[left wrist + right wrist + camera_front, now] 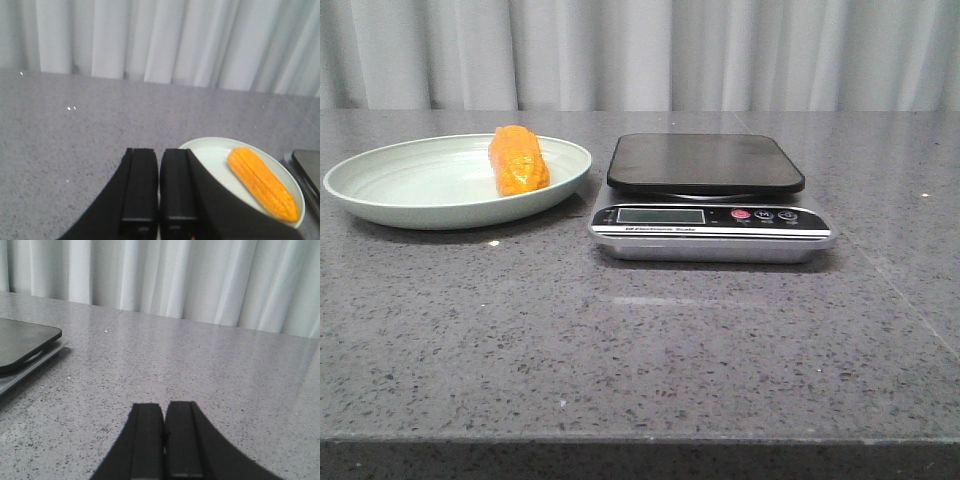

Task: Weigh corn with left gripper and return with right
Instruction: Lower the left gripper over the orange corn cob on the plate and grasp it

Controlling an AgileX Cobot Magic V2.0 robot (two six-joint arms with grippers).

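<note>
The orange corn lies on the right side of a pale green plate at the left of the table. It also shows in the left wrist view, on the plate. A kitchen scale with a black platform stands right of the plate. My left gripper is shut and empty, hovering over the table just short of the plate. My right gripper is shut and empty over bare table, with the scale off to one side. Neither gripper shows in the front view.
The table is grey speckled stone with its front edge near the bottom of the front view. White curtains hang behind the table.
</note>
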